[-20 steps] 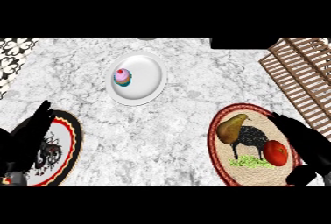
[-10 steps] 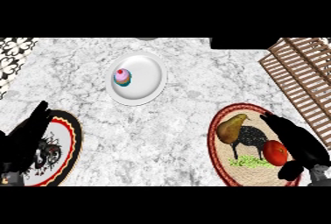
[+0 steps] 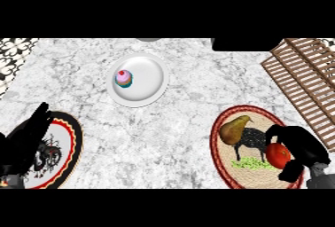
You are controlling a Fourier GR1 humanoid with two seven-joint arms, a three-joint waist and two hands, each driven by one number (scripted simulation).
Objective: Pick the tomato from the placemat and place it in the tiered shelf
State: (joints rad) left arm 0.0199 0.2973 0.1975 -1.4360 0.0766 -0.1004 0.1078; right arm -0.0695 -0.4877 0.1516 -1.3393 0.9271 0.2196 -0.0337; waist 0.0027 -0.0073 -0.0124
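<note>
Nearest, at the lower right, the right hand [image 3: 302, 146] curls over the red tomato [image 3: 278, 155], fingers arched above it and thumb below, so the fruit sits clamped between them while it rests on the round woven placemat [image 3: 226, 157] with its red rim. On the same placemat, just left of the tomato, are a printed dark animal figure [image 3: 251, 141] and a brownish pear [image 3: 234, 129], and a patch of green [image 3: 252, 164] lies beneath the figure. At the lower left, the left hand [image 3: 27, 138] rests open with straight fingers held together and pointing up, lying over a second round mat [image 3: 65, 146] with a red-and-black border and a dark print at its centre. Farther up the marble counter [image 3: 177, 133], well apart from both mats, a white plate [image 3: 147, 82] carries a small cupcake [image 3: 123, 78] with pink icing. At the far right edge stands the slatted wooden tiered shelf [image 3: 302, 77], beside the placemat.
</note>
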